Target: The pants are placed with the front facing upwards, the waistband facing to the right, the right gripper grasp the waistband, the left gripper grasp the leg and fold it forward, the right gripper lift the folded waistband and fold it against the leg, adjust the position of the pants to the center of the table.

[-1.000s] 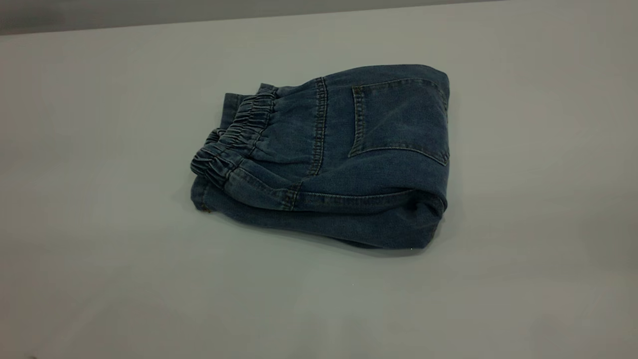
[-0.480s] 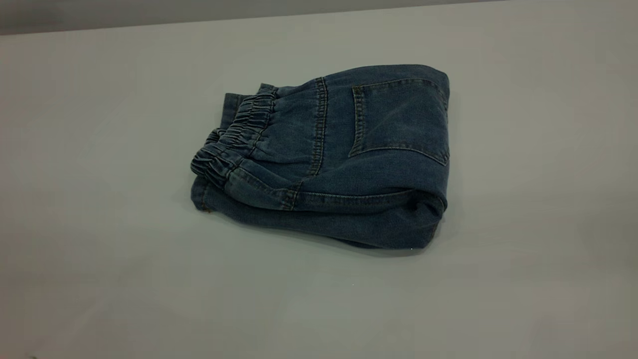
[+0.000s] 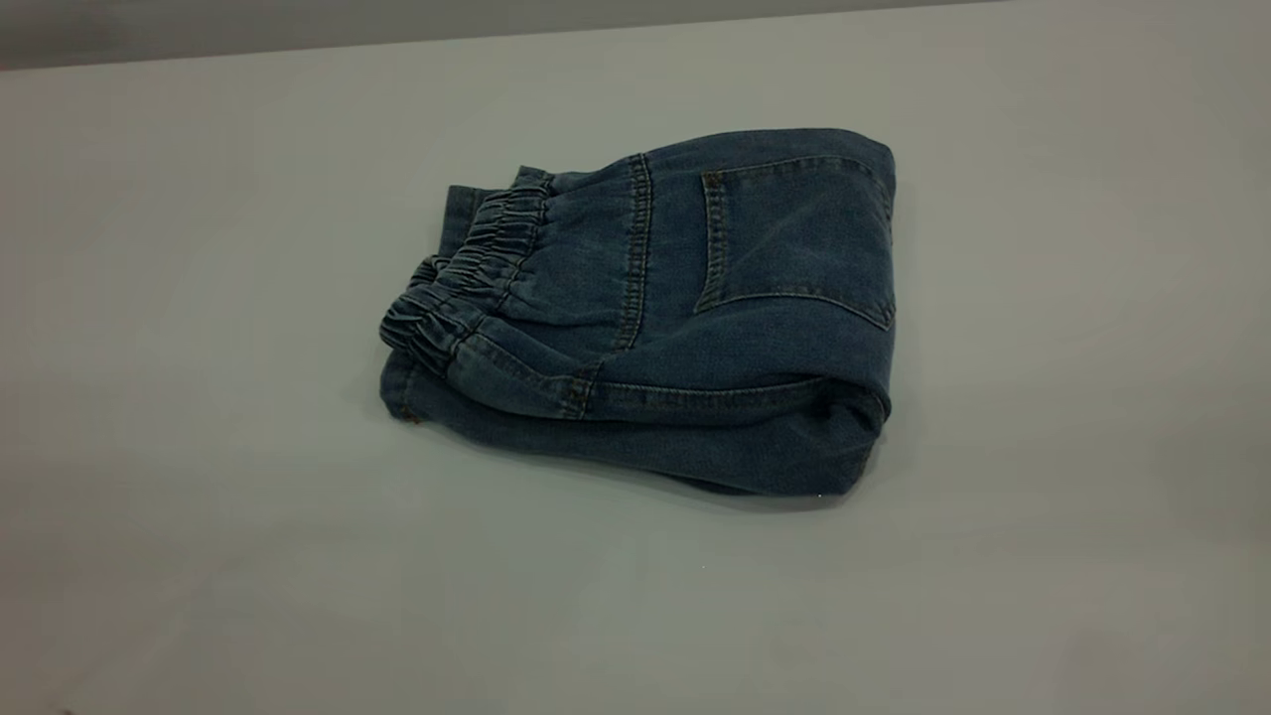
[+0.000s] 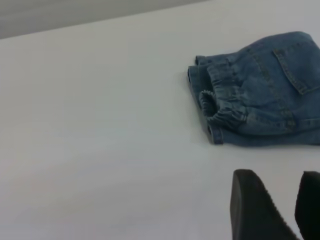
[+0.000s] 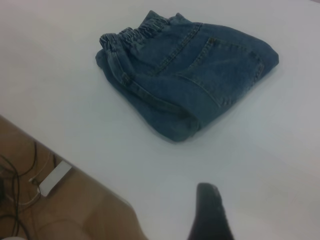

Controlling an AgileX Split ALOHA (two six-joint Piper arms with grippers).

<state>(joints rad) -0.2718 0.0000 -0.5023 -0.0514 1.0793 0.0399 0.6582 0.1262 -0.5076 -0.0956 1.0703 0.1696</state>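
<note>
Pants (image 3: 655, 318) lie folded into a compact bundle on the table (image 3: 199, 497), roughly mid-surface, a little toward the far edge, well clear of every edge in the exterior view. Waistband (image 3: 467, 283) is doubled over onto the legs and faces the table's left side; a patch back pocket (image 3: 794, 238) shows on top, and the fold makes a rounded roll along the bundle's near edge. Both folds look done; only centring appears to remain, if that. Left gripper (image 4: 282, 210) sits off the cloth over bare table, short of the waistband end; two dark fingers (image 4: 252, 210) show with a gap between them, parted and holding nothing. Right gripper: a single dark fingertip (image 5: 210, 212) shows low in its wrist view, apart from the pants; whether it is spread or closed I cannot tell. Neither gripper appears in the exterior view. Risks: the top layer is loose denim held by its own weight, so a push at the waistband end could slide it off the lower layer and open the fold; a pinch catching only the upper layer would lift it alone. Springy elastic may creep the waistband back. Right wrist view shows the table's edge near that arm, with a small white box (image 5: 52, 179) and cables (image 5: 15, 175) below it. No containers in view; nothing to report inside any.
</note>
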